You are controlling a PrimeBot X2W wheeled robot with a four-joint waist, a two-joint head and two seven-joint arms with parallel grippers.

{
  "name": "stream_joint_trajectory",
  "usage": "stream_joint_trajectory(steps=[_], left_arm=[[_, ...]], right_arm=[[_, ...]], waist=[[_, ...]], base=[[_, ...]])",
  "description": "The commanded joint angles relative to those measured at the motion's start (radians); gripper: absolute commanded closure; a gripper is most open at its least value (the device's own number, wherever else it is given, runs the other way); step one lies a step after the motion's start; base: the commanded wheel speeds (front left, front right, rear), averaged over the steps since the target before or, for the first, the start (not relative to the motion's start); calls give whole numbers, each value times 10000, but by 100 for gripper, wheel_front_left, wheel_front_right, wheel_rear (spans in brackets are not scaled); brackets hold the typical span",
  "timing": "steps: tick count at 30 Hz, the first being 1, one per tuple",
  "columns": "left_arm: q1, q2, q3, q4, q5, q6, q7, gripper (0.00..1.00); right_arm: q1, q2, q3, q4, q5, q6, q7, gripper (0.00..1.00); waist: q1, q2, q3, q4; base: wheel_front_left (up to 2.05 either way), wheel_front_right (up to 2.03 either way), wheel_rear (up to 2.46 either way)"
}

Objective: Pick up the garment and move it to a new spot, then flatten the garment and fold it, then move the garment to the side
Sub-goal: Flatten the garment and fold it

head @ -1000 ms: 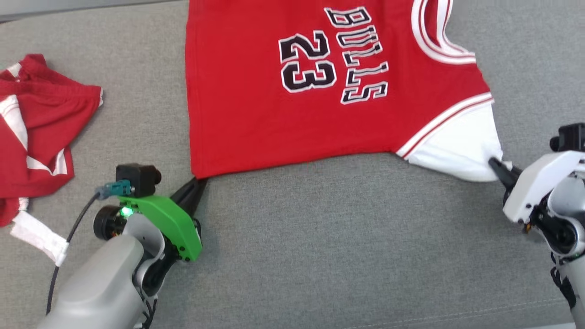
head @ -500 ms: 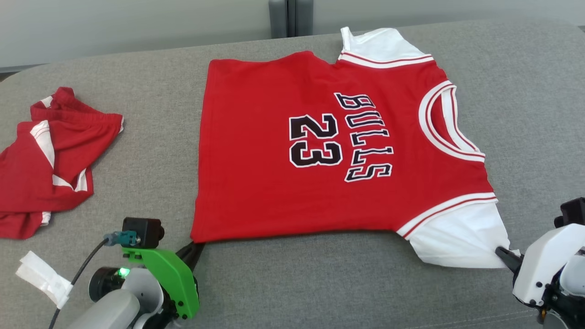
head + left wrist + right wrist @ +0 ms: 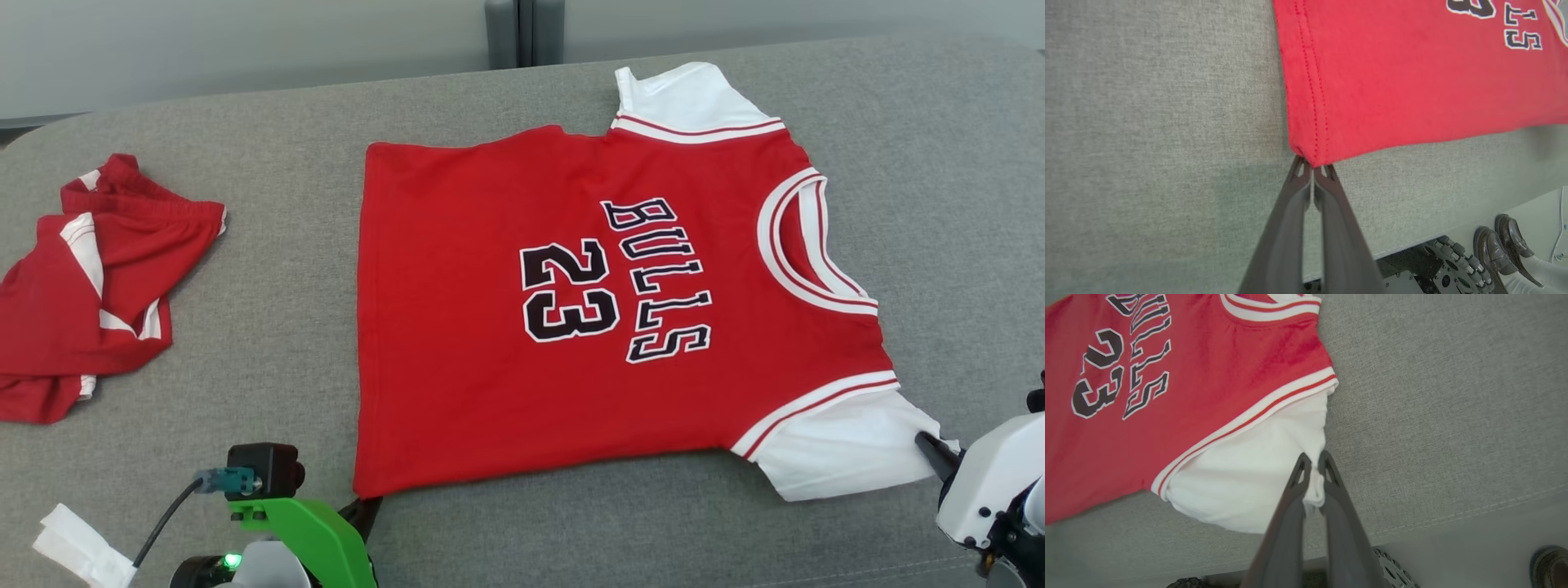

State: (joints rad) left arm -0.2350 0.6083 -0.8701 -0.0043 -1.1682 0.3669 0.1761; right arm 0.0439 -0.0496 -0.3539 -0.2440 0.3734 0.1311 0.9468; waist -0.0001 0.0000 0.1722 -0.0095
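Pinching the hem corner (image 3: 1306,153) with the left gripper (image 3: 1312,169) and the white sleeve (image 3: 1249,477) with the right gripper (image 3: 1314,459), the robot risks the Bulls jersey (image 3: 457,327) slipping free if its arms pull unevenly.

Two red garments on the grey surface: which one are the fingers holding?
The flat jersey printed BULLS 23: left fingers pinch its hem corner, right fingers its white sleeve. The crumpled red garment at left lies untouched.

Green-cased left hand (image 3: 374,502) trailing a black cable (image 3: 163,521), white-cased right hand (image 3: 922,441), dark fingers (image 3: 1290,228).
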Motion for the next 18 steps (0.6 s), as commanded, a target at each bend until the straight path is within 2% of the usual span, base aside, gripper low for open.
stream_joint_trajectory(steps=[1, 5, 10, 18], left_arm=[[61, 153, 10, -195, 80, 85, 90, 100], [-657, 276, -101, -391, 348, 29, 437, 100], [-1511, -27, -75, -251, 452, 2, 843, 100], [-2855, -729, 34, 706, 350, -222, 1359, 100]], right_arm=[[-128, -21, 15, -42, -120, -9, -145, 100], [-656, -17, 139, -45, -459, -7, -569, 100], [-1596, -19, 513, 296, -785, -7, -1067, 100], [-3250, -146, 826, 1431, -1172, -9, -2036, 100]], waist=[[1, 0, -5, 52], [1, 0, -6, 142], [1, 0, -4, 146], [1, 0, 363, 251]], base=[[0, 0, 0], [0, 0, 0], [0, 0, 0], [0, 0, 0]])
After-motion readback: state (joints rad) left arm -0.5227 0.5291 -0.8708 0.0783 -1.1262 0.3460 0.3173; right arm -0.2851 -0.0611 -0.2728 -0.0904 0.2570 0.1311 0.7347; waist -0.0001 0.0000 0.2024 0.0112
